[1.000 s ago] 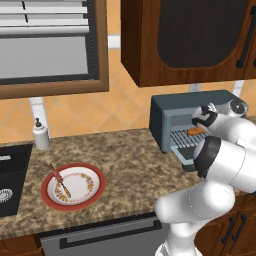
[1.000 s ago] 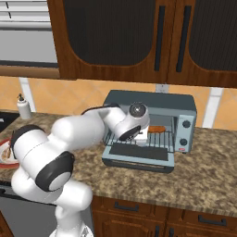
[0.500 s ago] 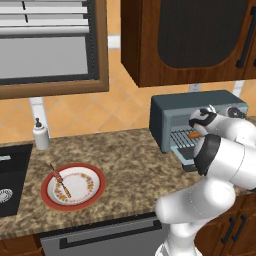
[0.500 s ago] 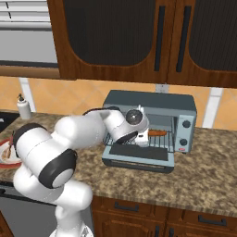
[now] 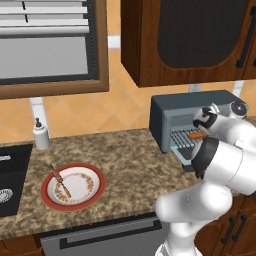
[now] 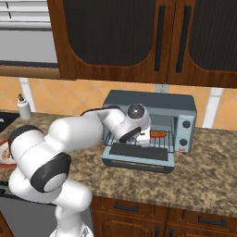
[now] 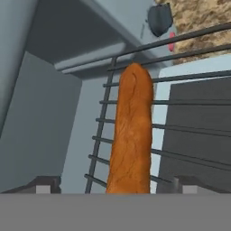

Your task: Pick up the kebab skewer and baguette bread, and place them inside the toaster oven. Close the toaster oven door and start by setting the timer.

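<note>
Since the release: the baguette bread [image 7: 131, 131] lies lengthwise on the wire rack [image 7: 180, 117], and I read my grip as just let go of it, where a second ago the jaws were narrow around it.
Bread from the base views: it shows as an orange stub on the rack inside the toaster oven [image 6: 149, 127], near the right end of the opening [image 6: 158, 134] [image 5: 197, 135].
Hand: the gripper [image 7: 110, 184] stands wide, a fingertip on either side of the loaf's near end with space showing; I hold nothing.
Door: the toaster oven door [image 6: 138, 156] hangs dropped flat in front of the cavity, not yet closed.
Kebab skewer: the kebab skewer [image 5: 60, 182] rests on the red-rimmed plate [image 5: 73, 186], well apart from the oven, left along the counter [image 5: 125, 170].
What this means: I judge the bread half done; I must back out straight so a finger does not drag the loaf, then fetch the skewer.
Left to do: skewer in, door up, timer knob [image 6: 186, 124] turned.
</note>
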{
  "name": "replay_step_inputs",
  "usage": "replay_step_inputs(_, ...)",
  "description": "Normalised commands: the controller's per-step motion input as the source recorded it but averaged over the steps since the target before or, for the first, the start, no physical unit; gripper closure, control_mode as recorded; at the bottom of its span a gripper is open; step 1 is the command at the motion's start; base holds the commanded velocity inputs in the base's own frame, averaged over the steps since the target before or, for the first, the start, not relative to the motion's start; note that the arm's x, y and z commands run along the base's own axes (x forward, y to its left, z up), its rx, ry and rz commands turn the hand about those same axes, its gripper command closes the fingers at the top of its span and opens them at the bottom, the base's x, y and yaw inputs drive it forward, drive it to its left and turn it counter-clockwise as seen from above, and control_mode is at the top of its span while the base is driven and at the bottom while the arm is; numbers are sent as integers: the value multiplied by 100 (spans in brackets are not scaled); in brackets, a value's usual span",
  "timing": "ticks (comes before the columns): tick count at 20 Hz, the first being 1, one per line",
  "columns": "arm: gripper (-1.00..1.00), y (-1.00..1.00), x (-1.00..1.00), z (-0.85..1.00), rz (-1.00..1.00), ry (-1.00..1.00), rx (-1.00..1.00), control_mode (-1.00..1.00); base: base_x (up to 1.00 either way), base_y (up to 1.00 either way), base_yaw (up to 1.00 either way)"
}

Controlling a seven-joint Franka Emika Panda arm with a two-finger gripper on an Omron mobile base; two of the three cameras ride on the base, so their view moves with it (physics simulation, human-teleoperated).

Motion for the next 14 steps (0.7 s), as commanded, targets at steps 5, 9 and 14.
replay_step_inputs(5, -100, 23, -28, 30, 6, 23, 0, -100, 0, 0, 0)
replay_step_inputs(9, -100, 86, -61, 1, 31, 28, 0, -100, 0, 0, 0)
replay_step_inputs(14, -100, 95, -48, 0, 39, 24, 0, -100, 0, 0, 0)
